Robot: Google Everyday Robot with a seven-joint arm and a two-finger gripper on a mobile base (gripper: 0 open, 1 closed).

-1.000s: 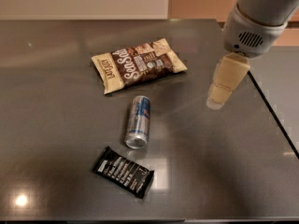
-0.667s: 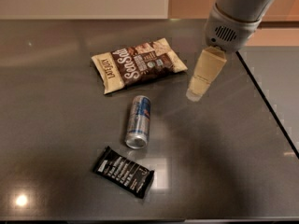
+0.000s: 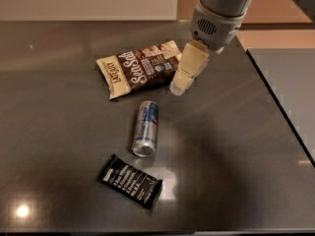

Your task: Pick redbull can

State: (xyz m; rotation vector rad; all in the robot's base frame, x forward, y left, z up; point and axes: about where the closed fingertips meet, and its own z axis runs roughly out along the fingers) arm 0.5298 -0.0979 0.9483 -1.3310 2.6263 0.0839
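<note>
The redbull can lies on its side in the middle of the dark table, silver and blue, its shiny end toward the front. My gripper hangs from the grey arm at the upper right, its cream fingers pointing down and left. It is above the table, up and to the right of the can, next to the right end of the snack bag, and it holds nothing that I can see.
A brown and cream snack bag lies behind the can. A black wrapped bar lies in front of the can. The table's right edge runs diagonally, with a grey floor beyond it.
The arm and gripper have moved left, from over the table's right part to beside the snack bag and closer to the can. The can, bag and bar have not moved.
</note>
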